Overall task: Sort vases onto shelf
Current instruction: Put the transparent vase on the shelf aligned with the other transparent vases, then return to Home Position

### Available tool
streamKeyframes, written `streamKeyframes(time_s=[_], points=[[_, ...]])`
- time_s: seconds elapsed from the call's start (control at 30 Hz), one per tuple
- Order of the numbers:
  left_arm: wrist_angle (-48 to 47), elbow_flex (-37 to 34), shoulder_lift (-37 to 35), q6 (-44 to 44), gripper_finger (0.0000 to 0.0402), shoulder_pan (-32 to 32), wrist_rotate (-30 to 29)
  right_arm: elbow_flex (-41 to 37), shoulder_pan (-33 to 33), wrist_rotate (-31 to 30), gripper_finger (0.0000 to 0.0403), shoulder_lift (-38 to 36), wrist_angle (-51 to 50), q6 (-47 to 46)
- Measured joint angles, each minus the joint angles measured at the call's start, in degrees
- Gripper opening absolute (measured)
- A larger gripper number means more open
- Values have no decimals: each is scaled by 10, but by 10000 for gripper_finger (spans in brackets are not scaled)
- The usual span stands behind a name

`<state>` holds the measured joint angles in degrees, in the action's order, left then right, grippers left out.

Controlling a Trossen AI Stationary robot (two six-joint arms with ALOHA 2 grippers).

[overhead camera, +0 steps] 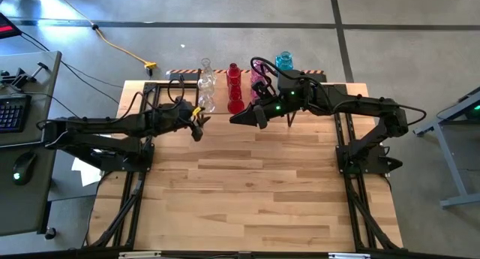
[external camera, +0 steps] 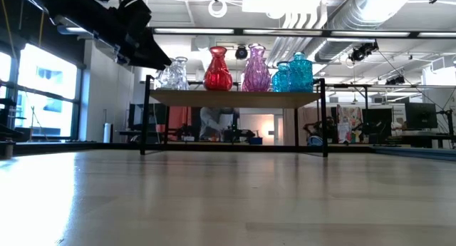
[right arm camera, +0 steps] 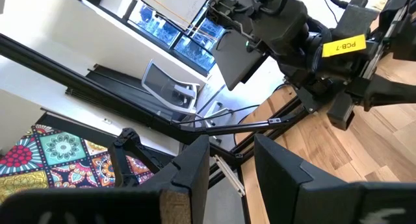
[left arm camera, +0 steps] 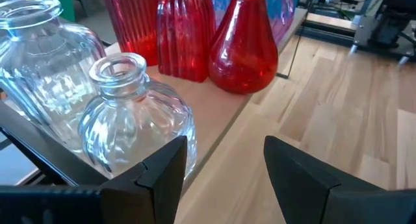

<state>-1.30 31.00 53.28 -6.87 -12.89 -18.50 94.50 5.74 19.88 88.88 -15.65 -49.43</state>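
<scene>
The tabletop [overhead camera: 255, 191] in front of the shelf [external camera: 235, 98] carries no vases, so sorting looks nearly or wholly done. Just before the shelf's front edge, the left gripper [left arm camera: 224, 175] hangs with fingers spread and empty beside a clear vase [left arm camera: 133, 123]. The right gripper [right arm camera: 231, 165] hovers nearby, jaws parted, holding nothing. On the shelf stand the clear, red [external camera: 218, 69], pink [external camera: 256, 69] and blue vases [external camera: 293, 73], grouped by colour.
</scene>
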Motion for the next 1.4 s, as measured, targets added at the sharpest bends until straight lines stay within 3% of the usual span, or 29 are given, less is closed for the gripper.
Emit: streamKeyframes(time_s=[0.37, 0.7, 0.83, 0.93, 1.4], points=[[0, 0, 0, -3, 197, -12, 19, 0, 0, 0, 103, 0, 0, 0], [21, 0, 0, -5, 197, 15, 22, 0, 0, 0, 103, 0, 0, 0], [32, 0, -2, -2, 197, 36, 54, 0, 0, 0, 103, 0, 0, 0], [35, 0, -15, 6, 197, 55, 78, 0, 0, 0, 103, 0, 0, 0], [25, 43, -140, 20, 197, 82, 79, 0, 2, 0, 103, 0, 0, 0]])
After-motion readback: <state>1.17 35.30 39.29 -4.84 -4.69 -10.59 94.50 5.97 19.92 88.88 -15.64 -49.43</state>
